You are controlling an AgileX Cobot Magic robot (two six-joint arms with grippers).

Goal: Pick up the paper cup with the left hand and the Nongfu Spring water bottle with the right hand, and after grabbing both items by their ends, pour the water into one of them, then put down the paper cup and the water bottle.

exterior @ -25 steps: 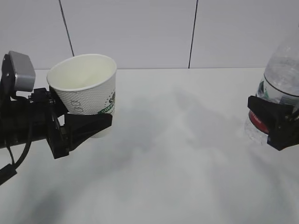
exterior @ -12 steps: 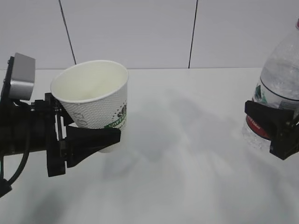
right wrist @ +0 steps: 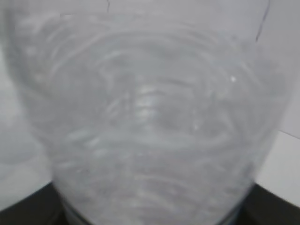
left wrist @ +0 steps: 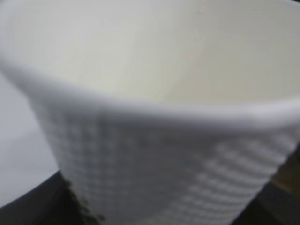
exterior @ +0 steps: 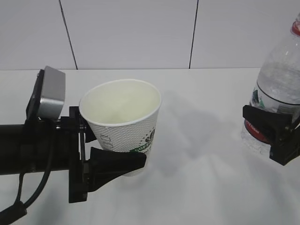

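Note:
The white paper cup (exterior: 123, 123) with green print hangs above the table, tilted slightly, its cream inside showing. My left gripper (exterior: 110, 159) is shut on the cup's lower part; the cup (left wrist: 154, 117) fills the left wrist view and hides the fingers there. At the right edge the clear Nongfu Spring water bottle (exterior: 280, 82), with red neck ring and red-and-white label, is lifted off the table. My right gripper (exterior: 268, 129) is shut on its lower body. The bottle (right wrist: 150, 122) with water in it fills the right wrist view.
A white table (exterior: 197, 187) runs under both arms, with grey shadows below the cup and bottle. A white panelled wall (exterior: 140, 33) with dark seams stands behind. Nothing else lies on the table in view.
The left arm carried the cup to the right and nearer the camera. The bottle shifted slightly left in the right gripper.

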